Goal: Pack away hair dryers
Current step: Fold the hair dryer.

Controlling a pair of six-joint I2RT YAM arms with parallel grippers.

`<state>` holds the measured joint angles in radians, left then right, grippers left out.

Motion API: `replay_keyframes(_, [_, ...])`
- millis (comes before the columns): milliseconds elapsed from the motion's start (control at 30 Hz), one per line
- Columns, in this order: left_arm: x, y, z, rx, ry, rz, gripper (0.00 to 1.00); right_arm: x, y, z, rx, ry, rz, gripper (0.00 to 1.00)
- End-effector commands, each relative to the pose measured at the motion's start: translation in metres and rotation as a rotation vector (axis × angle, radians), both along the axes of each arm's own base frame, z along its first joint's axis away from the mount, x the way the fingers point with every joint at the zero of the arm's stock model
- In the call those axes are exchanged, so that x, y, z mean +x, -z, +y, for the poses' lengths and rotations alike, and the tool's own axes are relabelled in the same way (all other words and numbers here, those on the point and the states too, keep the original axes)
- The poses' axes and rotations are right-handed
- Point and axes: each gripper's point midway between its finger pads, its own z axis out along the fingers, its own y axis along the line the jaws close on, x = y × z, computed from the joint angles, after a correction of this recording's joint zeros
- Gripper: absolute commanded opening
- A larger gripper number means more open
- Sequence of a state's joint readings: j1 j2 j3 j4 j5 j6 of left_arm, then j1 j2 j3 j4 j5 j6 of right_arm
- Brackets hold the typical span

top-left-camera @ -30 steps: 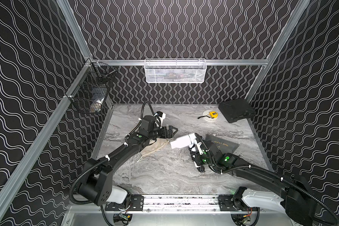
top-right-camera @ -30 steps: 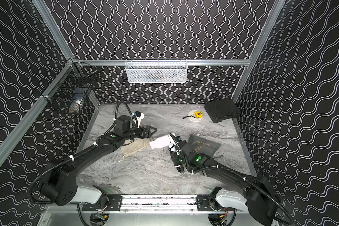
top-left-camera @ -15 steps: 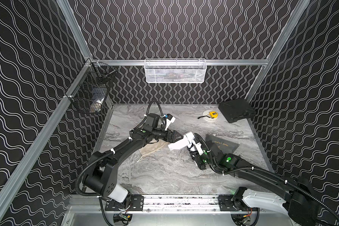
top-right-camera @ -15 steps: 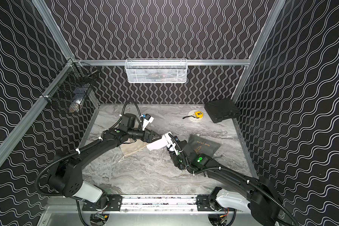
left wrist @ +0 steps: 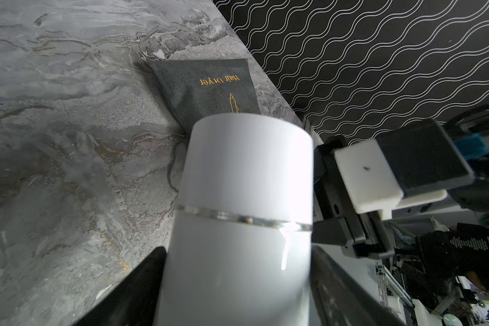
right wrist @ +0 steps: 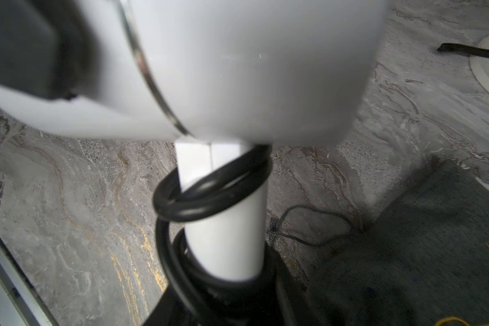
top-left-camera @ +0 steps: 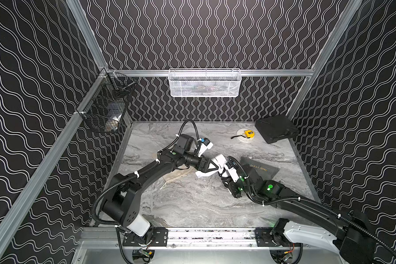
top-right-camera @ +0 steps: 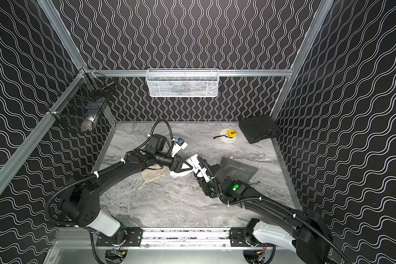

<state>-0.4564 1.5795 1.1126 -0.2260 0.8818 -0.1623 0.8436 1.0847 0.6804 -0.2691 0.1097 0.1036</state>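
A white hair dryer (top-left-camera: 219, 159) (top-right-camera: 193, 159) with black cord wound round its handle hangs above the table's middle in both top views. My right gripper (top-left-camera: 223, 175) (right wrist: 226, 282) is shut on the handle (right wrist: 226, 240) from below. My left gripper (top-left-camera: 213, 168) (left wrist: 237, 282) reaches in from the left. Its two black fingers lie on both sides of the barrel (left wrist: 246, 197), closing on it. One left finger (right wrist: 17, 48) shows against the barrel in the right wrist view.
A beige bag (top-left-camera: 176, 177) lies flat under my left arm. A dark grey "Hair Dryer" bag (top-left-camera: 261, 170) (left wrist: 209, 87) lies beside my right wrist. At the back right are a yellow tape measure (top-left-camera: 248, 133) and a black case (top-left-camera: 276, 128). Baskets (top-left-camera: 204, 84) (top-left-camera: 105, 107) hang on the walls.
My left gripper has swung right, from over the beige bag to the dryer's barrel, and its jaws are narrowing onto it. My right gripper has kept its hold on the handle.
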Motion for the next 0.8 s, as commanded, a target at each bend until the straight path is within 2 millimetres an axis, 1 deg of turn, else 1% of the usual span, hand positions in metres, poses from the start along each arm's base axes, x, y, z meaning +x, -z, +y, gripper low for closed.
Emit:
replay_keyframes(0, [-0.009,-0.007,-0.006,-0.037,0.065,-0.016,0.77,0.004,-0.018,0.013,0.068,-0.04,-0.059,0.1])
replay_keyframes(100, [-0.009,-0.008,-0.005,-0.035,0.065,-0.018,0.75,0.002,-0.018,0.014,0.07,-0.052,-0.063,0.1])
replay_keyframes(233, [-0.013,-0.009,-0.008,-0.052,0.088,-0.008,0.69,0.001,-0.019,0.015,0.077,-0.06,-0.069,0.1])
replay_keyframes(367, [-0.018,-0.009,-0.013,-0.059,0.105,-0.003,0.6,0.003,-0.026,0.017,0.105,-0.039,-0.075,0.1])
replay_keyframes(433, [-0.02,-0.008,-0.014,-0.054,0.1,-0.006,0.54,0.004,-0.032,0.019,0.145,-0.028,-0.076,0.09])
replay_keyframes(500, [-0.021,-0.008,-0.016,-0.055,0.093,-0.009,0.5,0.004,-0.038,0.022,0.196,-0.016,-0.076,0.09])
replay_keyframes(567, [-0.022,-0.009,-0.016,-0.065,0.079,-0.007,0.43,0.004,-0.043,0.025,0.243,-0.005,-0.072,0.09])
replay_keyframes(700, [-0.02,-0.01,-0.015,-0.09,0.019,-0.008,0.24,0.003,-0.055,0.031,0.339,0.012,-0.057,0.09])
replay_keyframes(767, [-0.019,-0.011,-0.015,-0.103,-0.012,-0.009,0.17,0.003,-0.061,0.034,0.388,0.019,-0.05,0.09])
